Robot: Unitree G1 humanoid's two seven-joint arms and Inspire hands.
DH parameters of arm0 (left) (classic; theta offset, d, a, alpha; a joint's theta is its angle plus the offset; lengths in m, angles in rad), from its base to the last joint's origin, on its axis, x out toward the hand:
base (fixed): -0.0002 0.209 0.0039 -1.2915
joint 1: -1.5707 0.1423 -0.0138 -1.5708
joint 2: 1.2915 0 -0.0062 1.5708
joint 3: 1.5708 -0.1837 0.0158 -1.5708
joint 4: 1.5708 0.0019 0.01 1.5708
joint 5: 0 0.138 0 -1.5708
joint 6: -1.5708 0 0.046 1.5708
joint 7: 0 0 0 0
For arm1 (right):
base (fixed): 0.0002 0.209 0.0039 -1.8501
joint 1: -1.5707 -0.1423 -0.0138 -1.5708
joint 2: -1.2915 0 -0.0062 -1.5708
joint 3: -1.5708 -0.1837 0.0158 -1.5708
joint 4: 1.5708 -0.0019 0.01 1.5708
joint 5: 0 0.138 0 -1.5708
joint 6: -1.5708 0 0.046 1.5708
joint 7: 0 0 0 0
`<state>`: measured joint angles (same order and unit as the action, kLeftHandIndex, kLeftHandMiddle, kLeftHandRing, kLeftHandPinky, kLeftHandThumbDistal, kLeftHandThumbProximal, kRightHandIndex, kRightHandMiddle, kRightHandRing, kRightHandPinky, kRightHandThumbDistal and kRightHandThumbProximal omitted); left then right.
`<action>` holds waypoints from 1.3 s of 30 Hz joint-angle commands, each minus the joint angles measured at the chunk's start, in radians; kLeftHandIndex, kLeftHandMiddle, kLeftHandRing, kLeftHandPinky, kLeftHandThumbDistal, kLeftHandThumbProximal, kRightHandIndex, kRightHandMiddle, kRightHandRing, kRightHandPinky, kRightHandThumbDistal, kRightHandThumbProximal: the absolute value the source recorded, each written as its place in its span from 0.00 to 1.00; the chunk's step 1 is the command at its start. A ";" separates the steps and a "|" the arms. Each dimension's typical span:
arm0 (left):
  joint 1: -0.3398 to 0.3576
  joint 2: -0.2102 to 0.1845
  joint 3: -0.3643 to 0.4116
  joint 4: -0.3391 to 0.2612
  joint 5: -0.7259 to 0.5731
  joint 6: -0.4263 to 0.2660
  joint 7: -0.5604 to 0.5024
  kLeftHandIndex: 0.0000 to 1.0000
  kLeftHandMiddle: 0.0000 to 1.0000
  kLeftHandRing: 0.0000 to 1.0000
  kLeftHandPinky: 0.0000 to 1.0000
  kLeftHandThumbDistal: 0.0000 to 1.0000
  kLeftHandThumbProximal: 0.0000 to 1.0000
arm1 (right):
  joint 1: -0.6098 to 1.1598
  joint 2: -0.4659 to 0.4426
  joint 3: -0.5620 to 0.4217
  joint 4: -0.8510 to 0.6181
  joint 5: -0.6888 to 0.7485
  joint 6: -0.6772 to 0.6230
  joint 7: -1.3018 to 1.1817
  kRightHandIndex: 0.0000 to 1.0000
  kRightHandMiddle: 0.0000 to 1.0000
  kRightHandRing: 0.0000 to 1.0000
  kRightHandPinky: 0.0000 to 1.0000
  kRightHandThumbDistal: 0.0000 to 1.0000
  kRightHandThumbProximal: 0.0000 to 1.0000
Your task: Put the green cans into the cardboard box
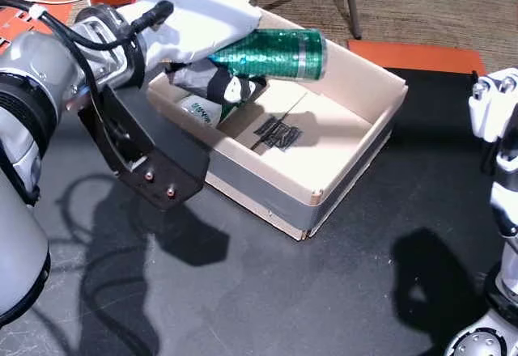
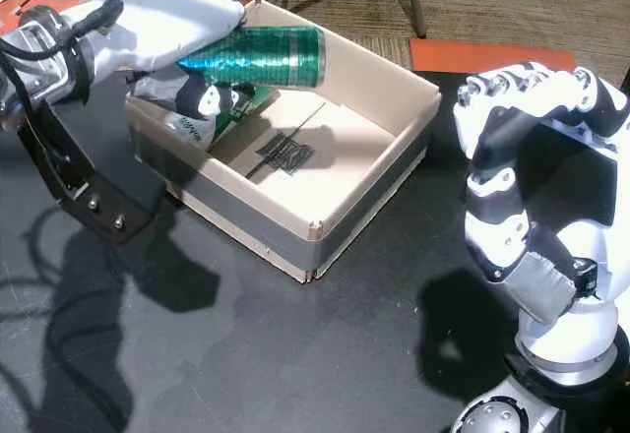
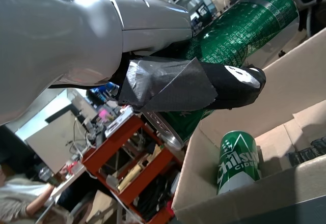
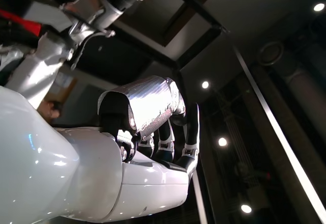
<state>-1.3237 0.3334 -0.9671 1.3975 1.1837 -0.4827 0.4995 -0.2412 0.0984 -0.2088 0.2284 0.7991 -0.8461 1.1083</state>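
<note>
My left hand (image 1: 198, 16) (image 2: 177, 15) (image 3: 153, 46) is shut on a green can (image 1: 275, 54) (image 2: 258, 57) (image 3: 239, 30), held on its side above the far left part of the cardboard box (image 1: 356, 174) (image 2: 364, 207) (image 3: 305, 81). A second green can (image 1: 202, 109) (image 2: 192, 128) (image 3: 238, 159) lies inside the box in its left corner, below the hand. My right hand (image 2: 527, 187) (image 4: 147, 117) hangs at the right of the table, away from the box, fingers curled and holding nothing; only its edge (image 1: 498, 105) shows in the other head view.
The box sits on a black table (image 1: 267, 291) (image 2: 246, 354). An orange mat (image 1: 421, 52) (image 2: 482, 54) lies behind the table. A red shelf rack (image 3: 127, 158) and a person's arm (image 3: 25, 203) show in the left wrist view.
</note>
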 commanded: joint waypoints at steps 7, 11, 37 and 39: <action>-0.011 -0.009 -0.016 0.005 0.010 0.005 0.039 0.11 0.15 0.21 0.30 0.00 0.89 | 0.015 -0.005 0.007 -0.036 0.013 0.048 0.008 0.01 0.17 0.26 0.18 0.52 0.00; -0.009 -0.010 -0.008 0.006 -0.005 -0.009 0.021 0.14 0.17 0.24 0.34 0.00 0.86 | 0.016 -0.015 0.008 -0.047 0.018 0.072 0.018 0.02 0.19 0.30 0.17 0.47 0.00; -0.002 0.000 0.048 0.007 -0.055 -0.004 -0.113 1.00 1.00 1.00 1.00 1.00 0.52 | 0.001 0.020 0.012 -0.018 0.018 -0.005 0.012 0.00 0.15 0.29 0.10 0.48 0.00; -0.002 0.001 0.047 0.006 -0.051 -0.003 -0.110 1.00 1.00 1.00 1.00 1.00 0.54 | -0.010 0.026 0.009 -0.012 0.027 -0.010 0.022 0.00 0.15 0.29 0.11 0.46 0.00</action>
<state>-1.3235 0.3247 -0.9220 1.4028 1.1399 -0.4840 0.3936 -0.2461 0.1082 -0.2029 0.2087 0.8199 -0.8522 1.1241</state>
